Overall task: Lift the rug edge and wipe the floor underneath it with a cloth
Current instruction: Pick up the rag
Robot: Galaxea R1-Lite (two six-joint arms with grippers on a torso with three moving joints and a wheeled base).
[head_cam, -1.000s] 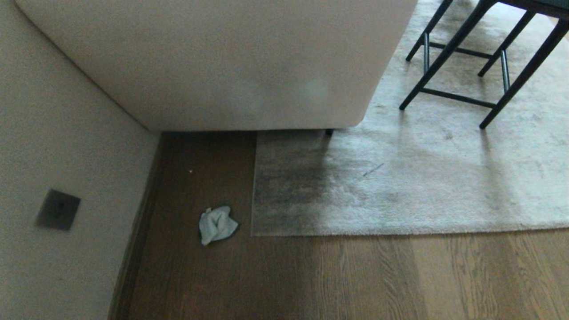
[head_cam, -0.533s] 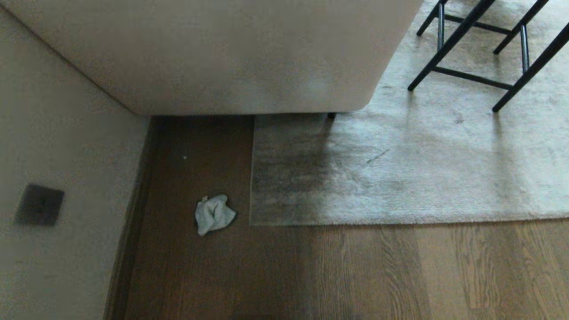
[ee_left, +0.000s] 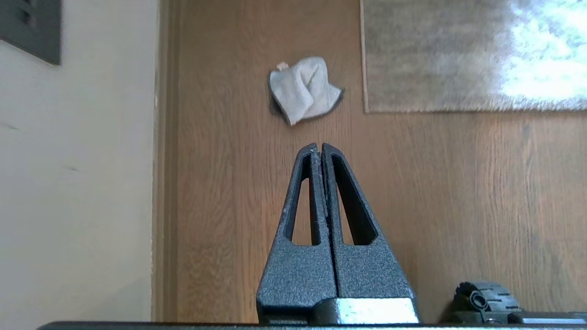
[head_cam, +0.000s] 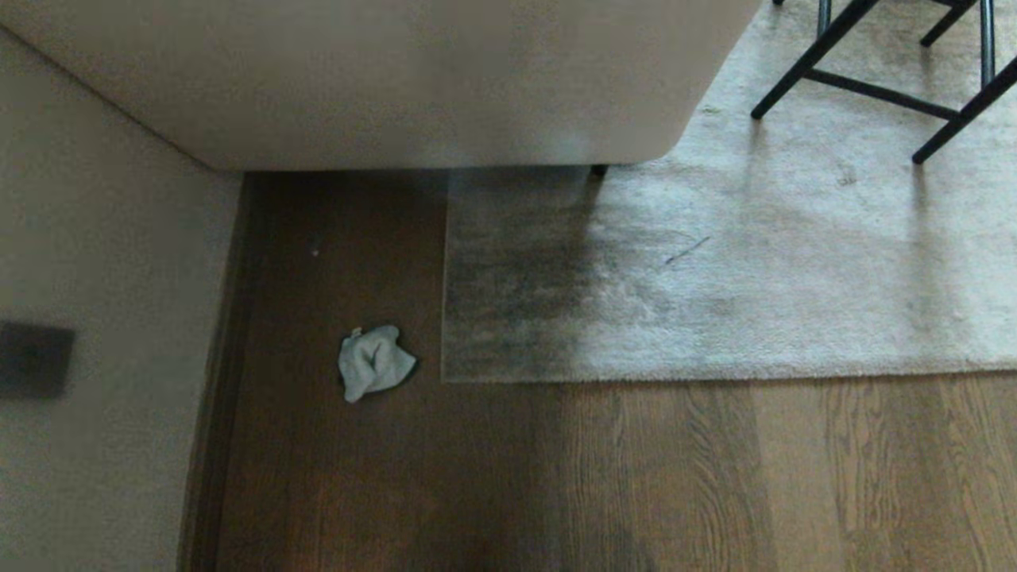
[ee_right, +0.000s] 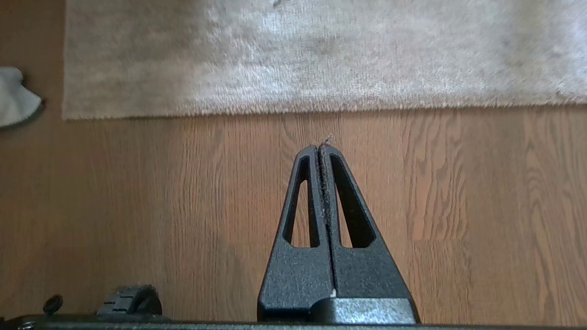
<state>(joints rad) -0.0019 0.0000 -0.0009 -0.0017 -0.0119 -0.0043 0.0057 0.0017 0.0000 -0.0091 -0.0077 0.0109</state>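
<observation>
Cloth (head_cam: 372, 361) crumpled on the floor (head_cam: 636, 477), lower left of centre in the head view, just beside the rug edge (head_cam: 445, 349) corner. Left gripper (ee_left: 319, 146) and right gripper (ee_right: 319, 147): fingers closed, empty, above bare floor.

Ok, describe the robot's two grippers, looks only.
The left gripper and right gripper look alike: matte black, grainy-textured plastic. Each finger is a long tapering wedge with a slim triangular cut-out, widening to a solid block at the base. A black ribbed knob sits beside each base. No cables or markings show.
</observation>
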